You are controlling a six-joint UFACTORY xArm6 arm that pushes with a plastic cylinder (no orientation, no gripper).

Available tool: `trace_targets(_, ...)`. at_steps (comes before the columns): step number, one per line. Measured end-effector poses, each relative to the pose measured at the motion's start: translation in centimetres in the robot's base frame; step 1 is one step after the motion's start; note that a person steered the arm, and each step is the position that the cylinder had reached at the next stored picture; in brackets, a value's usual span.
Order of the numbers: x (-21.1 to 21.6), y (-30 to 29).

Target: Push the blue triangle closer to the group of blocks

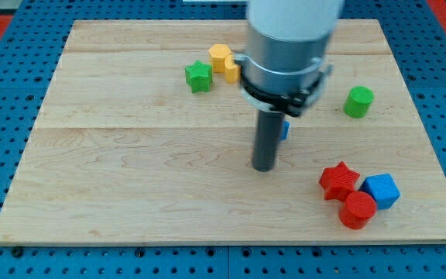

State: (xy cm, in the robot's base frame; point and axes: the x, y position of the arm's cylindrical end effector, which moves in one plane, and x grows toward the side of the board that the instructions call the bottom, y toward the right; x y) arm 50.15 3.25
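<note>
My tip [263, 167] rests on the wooden board [130, 178] near its middle. The blue triangle [284, 129] is almost wholly hidden behind the rod; only a small blue sliver shows at the rod's right side, just above and to the right of the tip. A group of blocks lies at the view's lower right: a red star [338, 180], a blue cube [382, 191] and a red cylinder [357, 210], touching one another.
A green star [198, 76] and a yellow block [222, 59] sit at the view's upper middle, the yellow one partly hidden by the arm. A green cylinder [358, 101] stands at the right. Blue pegboard surrounds the board.
</note>
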Motion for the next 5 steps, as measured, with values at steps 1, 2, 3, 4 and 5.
trace_targets(1, -4.6, -2.3)
trace_targets(2, -9.0, -1.4)
trace_targets(3, -9.8, -1.1)
trace_targets(4, -9.2, -1.0)
trace_targets(5, -6.1, 1.3)
